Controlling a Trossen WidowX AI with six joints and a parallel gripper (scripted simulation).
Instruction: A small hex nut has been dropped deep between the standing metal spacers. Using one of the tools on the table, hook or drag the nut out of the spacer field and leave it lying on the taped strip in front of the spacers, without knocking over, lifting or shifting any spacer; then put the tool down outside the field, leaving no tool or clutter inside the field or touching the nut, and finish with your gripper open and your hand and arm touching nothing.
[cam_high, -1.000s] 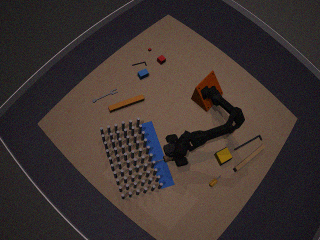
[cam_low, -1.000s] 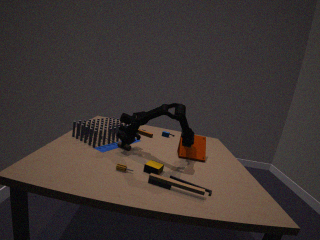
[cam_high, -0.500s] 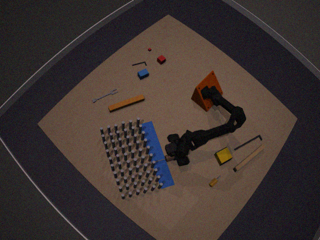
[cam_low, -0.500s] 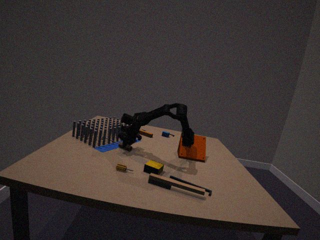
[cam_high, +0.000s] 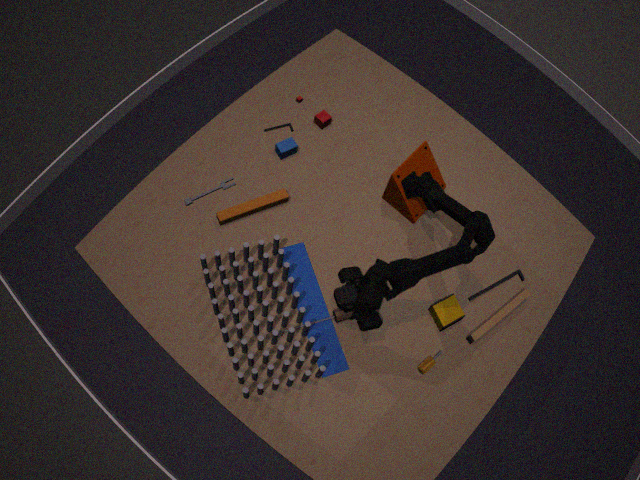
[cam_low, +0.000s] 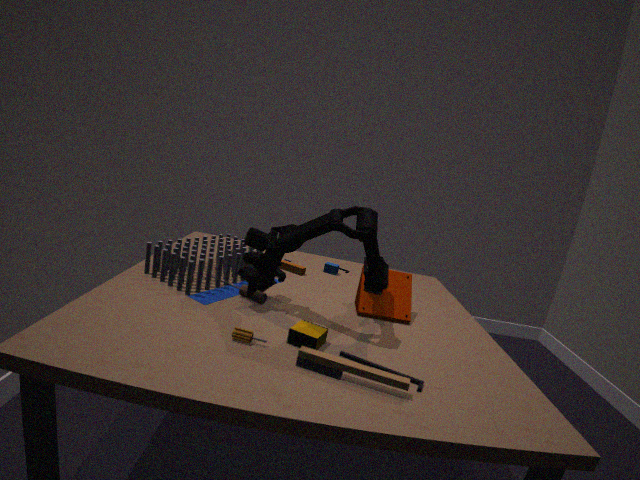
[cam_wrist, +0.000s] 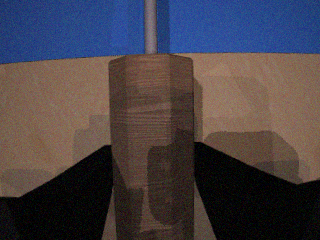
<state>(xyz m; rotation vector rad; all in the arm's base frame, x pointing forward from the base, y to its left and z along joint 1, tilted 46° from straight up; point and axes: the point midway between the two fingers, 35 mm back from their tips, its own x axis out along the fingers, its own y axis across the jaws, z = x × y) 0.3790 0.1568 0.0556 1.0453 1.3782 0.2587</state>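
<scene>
Pinching a faceted, wood-grained handle (cam_high: 342, 315) (cam_low: 253, 294) (cam_wrist: 152, 115) in the end effector (cam_high: 341, 314) (cam_low: 252, 293) (cam_wrist: 152, 152), near the blue strip's (cam_high: 333, 356) (cam_low: 211, 296) (cam_wrist: 65, 30) edge, at lower centre from above. Reaching with smooth grey rod (cam_high: 321, 321) (cam_wrist: 150, 25) toward round, upright spacers (cam_high: 246, 394) (cam_low: 148, 258), lower left. Having room toward the yellow block (cam_high: 447, 311) (cam_low: 307, 334), lower right. Cannot see the nut, so cannot tell its place or look.

It's dim in here, and grain speckles all three views. Soft, overlapping shadows spread over the wood around the gripper (cam_high: 338, 315) (cam_low: 253, 294) (cam_wrist: 153, 190), with layered dark patches on both sides of it up close. In the overhead view, straight table edges bow outward. I see no strong glare.
</scene>
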